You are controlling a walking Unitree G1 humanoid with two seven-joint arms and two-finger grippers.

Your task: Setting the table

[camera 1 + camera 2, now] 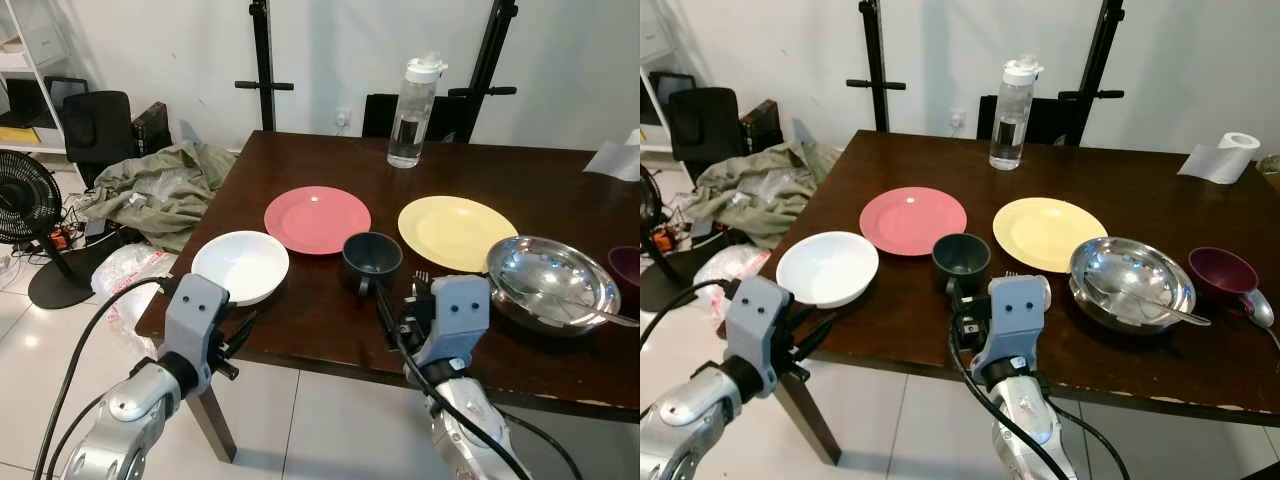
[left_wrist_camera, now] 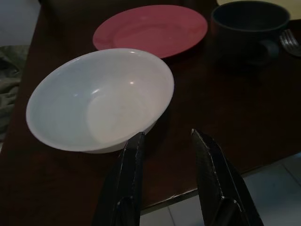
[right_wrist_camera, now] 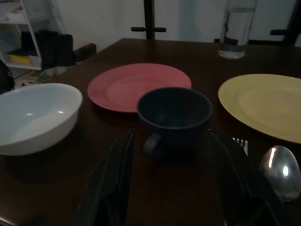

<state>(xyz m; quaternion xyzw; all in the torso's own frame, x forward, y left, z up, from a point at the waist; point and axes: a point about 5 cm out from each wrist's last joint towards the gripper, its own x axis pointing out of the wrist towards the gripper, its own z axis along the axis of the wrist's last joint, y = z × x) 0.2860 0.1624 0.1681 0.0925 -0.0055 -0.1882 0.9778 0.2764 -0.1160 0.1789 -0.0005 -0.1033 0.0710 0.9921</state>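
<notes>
A: Biggest first?
B: Dark wood table (image 1: 560,180), w/ a chair (image 1: 385,112) pushed in at the far side. Off the robot's left on the floor: crumpled olive cloth (image 1: 160,190), black fan (image 1: 25,200).
A: What's on the table?
B: Steel bowl (image 1: 1130,275) toward the right, a utensil resting inside. Yellow plate (image 1: 1050,232) just left of it, pink plate (image 1: 912,219) further left. White bowl (image 1: 240,265) nr the front-left corner.
A: Smaller stuff?
B: Clear water bottle (image 1: 414,110) upright at the far edge. Dark mug (image 1: 372,258) btwn the two plates, closer to the front, handle toward the robot. Maroon cup (image 1: 1224,272) right of the steel bowl, paper roll (image 1: 1222,156) at the far right.
A: Cutlery?
B: Fork (image 3: 240,142) and spoon (image 3: 278,170) lie side by side on the table, just right of the mug, in front of the yellow plate.
A: Grippers?
B: Left gripper (image 2: 167,141) at the front edge, fingers parted, nothing btwn them, tips just short of the white bowl's rim. Right gripper (image 3: 171,141) also spread wide and empty, low over the table, the mug's handle side btwn its fingers' line; not touching it.
</notes>
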